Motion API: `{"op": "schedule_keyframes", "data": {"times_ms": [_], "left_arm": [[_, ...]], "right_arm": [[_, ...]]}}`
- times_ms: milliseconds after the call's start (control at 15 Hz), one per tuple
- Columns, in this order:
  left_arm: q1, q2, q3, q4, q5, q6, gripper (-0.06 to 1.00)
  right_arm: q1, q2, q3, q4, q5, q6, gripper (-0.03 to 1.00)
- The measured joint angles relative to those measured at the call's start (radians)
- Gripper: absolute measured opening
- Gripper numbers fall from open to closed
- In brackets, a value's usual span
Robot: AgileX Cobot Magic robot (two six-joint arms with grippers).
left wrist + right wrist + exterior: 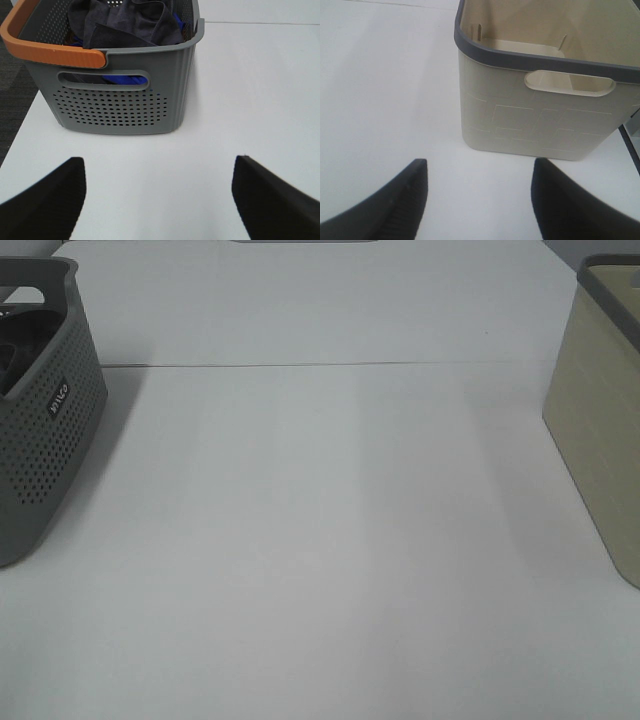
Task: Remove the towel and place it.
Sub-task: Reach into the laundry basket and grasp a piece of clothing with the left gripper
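Observation:
The dark charcoal towel (125,22) lies crumpled inside the grey perforated basket (120,107) with an orange handle (47,50), over a blue cloth (125,79). The same basket stands at the table's left edge in the exterior high view (45,430). My left gripper (157,200) is open and empty, above the table a short way from the basket. My right gripper (477,200) is open and empty, facing the beige basket (545,120). Neither gripper shows in the exterior high view.
The beige basket with a dark grey rim stands at the table's right edge (600,440), and its inside looks empty. A seam (320,365) runs across the white table. A dark strip runs along the table's edge beside the beige basket.

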Motion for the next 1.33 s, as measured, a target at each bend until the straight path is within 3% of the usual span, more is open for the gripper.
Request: {"op": "schedule_keyframes", "data": {"times_ms": [133,200,267,1333], "left_arm": [[0.000,0.000,0.000,0.017,0.000,0.000,0.82],[0.000,0.000,0.000,0.035,0.000,0.004,0.96],[0.000,0.000,0.000,0.036,0.000,0.004,0.98],[0.000,0.000,0.000,0.038,0.000,0.008,0.99]], "right_arm": [[0.000,0.000,0.000,0.000,0.000,0.000,0.61],[0.000,0.000,0.000,0.000,0.000,0.000,0.61],[0.000,0.000,0.000,0.000,0.000,0.000,0.61],[0.000,0.000,0.000,0.000,0.000,0.000,0.61]]}}
